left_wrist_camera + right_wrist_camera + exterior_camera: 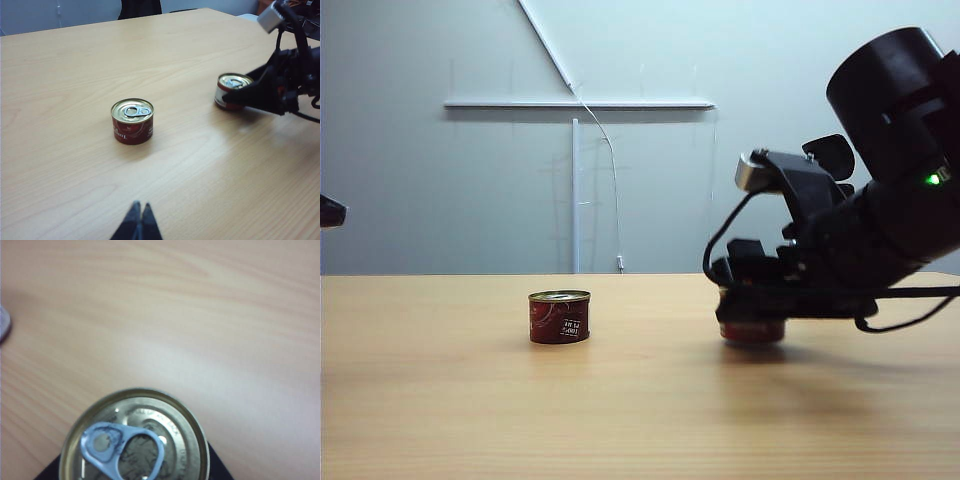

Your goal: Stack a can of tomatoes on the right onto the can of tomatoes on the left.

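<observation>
The left can of tomatoes (559, 317) (132, 121) is a short red tin with a gold pull-tab lid, standing upright on the wooden table (440, 400). The right can of tomatoes (752, 333) (231, 90) (134, 437) stands on the table to its right, about two hand widths away. My right gripper (750, 305) is down over this can, with a dark finger (216, 466) pressed against each side of its rim. My left gripper (140, 206) hangs shut and empty, well short of the left can. A sliver of the left can (2, 322) shows at the right wrist view's edge.
Bare wooden tabletop lies between the two cans and in front of them. A grey wall (470, 180) with a white rail stands behind the table's far edge. My right arm's black body and cables (880, 230) hang over the table's right side.
</observation>
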Controlling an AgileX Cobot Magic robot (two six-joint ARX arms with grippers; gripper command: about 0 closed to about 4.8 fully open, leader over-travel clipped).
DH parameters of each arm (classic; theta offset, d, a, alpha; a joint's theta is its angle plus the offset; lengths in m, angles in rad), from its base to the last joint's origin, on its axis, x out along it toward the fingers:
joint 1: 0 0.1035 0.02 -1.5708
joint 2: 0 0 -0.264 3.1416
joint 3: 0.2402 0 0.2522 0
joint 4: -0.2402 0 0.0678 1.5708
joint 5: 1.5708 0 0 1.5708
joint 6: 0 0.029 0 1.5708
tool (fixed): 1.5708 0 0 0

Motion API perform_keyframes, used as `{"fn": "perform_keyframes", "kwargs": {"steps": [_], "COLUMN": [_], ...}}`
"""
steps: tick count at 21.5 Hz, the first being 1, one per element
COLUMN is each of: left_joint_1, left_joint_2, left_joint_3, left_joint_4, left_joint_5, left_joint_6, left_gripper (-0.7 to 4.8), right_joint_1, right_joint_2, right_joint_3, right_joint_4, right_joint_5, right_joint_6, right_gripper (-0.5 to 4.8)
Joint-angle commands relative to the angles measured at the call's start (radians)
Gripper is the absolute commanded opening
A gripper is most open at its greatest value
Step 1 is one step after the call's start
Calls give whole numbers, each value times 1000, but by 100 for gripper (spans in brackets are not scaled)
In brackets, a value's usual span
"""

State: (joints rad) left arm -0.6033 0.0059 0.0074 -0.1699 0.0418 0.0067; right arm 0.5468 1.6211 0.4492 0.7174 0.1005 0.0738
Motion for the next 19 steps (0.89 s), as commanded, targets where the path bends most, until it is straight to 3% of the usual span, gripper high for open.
{"fn": "perform_keyframes", "kwargs": {"steps": [1, 3, 5, 11, 19], "left_joint_1": [0, 0, -1, -1, 0], "left_joint_2": [0, 0, 0, 0, 0], "left_joint_3": [1, 1, 1, 1, 1], "left_joint_4": [-9, -9, -9, -9, -9], "left_joint_5": [4, 3, 3, 3, 3], "left_joint_6": [1, 0, 0, 0, 0], "left_gripper": [-4, -4, -4, -4, -4], "right_joint_1": [4, 29, 68, 119, 154], "right_joint_2": [-5, -3, 33, 195, 230], "right_joint_3": [54, 142, 300, 579, 625], "right_joint_4": [114, 77, -82, -335, -422], "right_joint_5": [-134, -219, -229, -260, -259], "right_joint_6": [5, 3, -24, -138, -158], "right_gripper": [107, 107, 108, 108, 108]}}
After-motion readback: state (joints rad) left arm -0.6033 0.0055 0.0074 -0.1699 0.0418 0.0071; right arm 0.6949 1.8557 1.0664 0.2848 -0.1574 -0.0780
